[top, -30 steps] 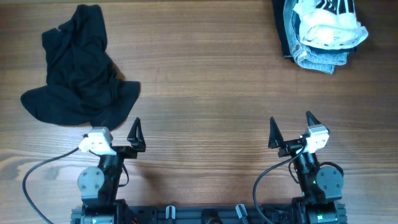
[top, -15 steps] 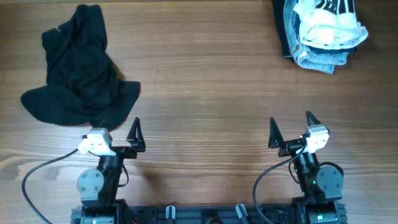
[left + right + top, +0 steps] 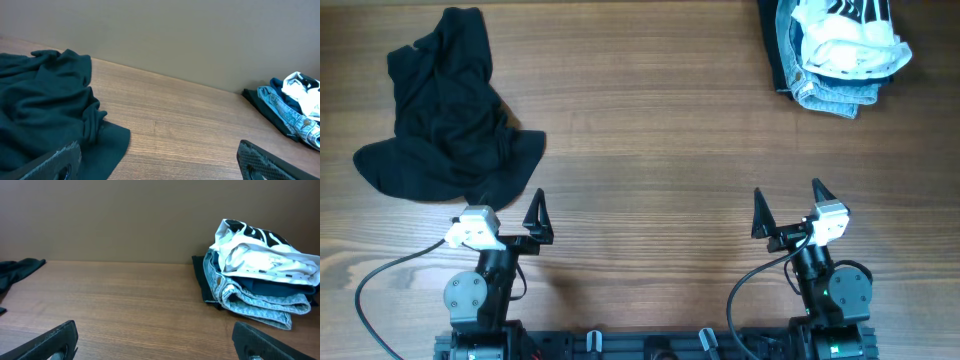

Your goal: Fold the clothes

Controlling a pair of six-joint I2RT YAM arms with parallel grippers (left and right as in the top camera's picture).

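We are idling, both grippers spread wide and holding nothing.
Nothing is changing over the last second: the left gripper [image 3: 510, 205] and right gripper [image 3: 788, 200] are staying parked at the near edge of the wood-grain table [image 3: 650, 130], so we are judging the folding not yet begun. The black garment [image 3: 445, 115] is lying crumpled at far left, just beyond the left gripper, soft, matte and lumpy with a flared hem. The white T-shirt [image 3: 845, 45], thin and wrinkled, is sitting bunched on folded denim jeans [image 3: 830, 95] at the far right corner.
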